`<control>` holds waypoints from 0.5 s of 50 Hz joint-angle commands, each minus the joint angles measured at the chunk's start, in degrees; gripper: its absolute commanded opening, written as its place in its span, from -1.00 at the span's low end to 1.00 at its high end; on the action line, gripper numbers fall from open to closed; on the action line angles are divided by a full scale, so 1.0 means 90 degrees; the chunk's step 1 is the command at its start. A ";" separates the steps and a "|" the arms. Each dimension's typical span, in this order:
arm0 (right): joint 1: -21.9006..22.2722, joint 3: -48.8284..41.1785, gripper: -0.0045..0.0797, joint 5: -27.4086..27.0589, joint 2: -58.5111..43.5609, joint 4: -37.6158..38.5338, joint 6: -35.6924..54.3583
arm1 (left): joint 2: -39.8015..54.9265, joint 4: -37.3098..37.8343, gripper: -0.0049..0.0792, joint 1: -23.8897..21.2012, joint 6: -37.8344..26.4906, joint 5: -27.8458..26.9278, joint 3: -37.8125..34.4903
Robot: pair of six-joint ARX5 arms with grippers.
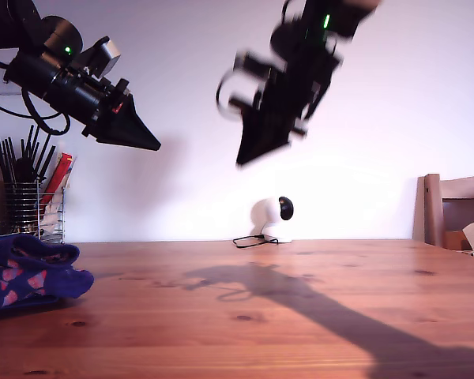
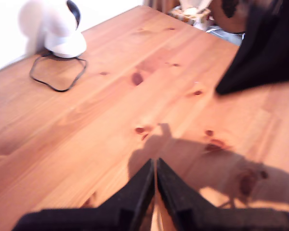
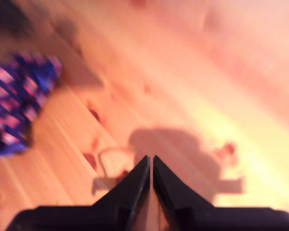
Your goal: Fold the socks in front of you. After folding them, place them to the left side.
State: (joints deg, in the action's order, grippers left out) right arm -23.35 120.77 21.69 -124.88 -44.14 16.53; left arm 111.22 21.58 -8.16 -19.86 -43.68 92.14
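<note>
Folded socks (image 1: 28,272) lie at nine o'clock on the pine table (image 1: 300,316) in the exterior view; first gripper (image 2: 155,166) and second gripper (image 3: 151,163) hang overhead, fingers pressed together, empty.

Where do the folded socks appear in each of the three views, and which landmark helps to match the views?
Exterior view: the socks lie in a bundle on the table at that view's left edge.
First wrist view: not in it.
Second wrist view: the socks show blurred, lying apart from my second gripper.
Shared landmark: the wooden table, seen in every view.
</note>
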 commanded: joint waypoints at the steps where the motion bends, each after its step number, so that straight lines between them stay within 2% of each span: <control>1: -0.0029 0.0007 -0.92 -0.0036 0.0024 -0.0036 0.0017 | -0.0284 -0.0017 -0.93 -0.0017 -0.0002 -0.0100 -0.0041; 12: -0.0034 0.0002 -0.92 -0.0049 0.0066 -0.0459 0.0070 | -0.0617 0.0044 -0.93 -0.0019 -0.0007 -0.0095 -0.0352; 25: -0.0284 -0.0005 -0.92 -0.0066 0.0219 -0.0658 0.0053 | -0.1292 -0.0726 -0.93 -0.0221 0.0386 0.0134 -0.1389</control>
State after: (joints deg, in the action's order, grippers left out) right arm -24.62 121.05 21.45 -123.22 -49.80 17.56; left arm 100.42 16.32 -9.23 -16.82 -42.85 82.41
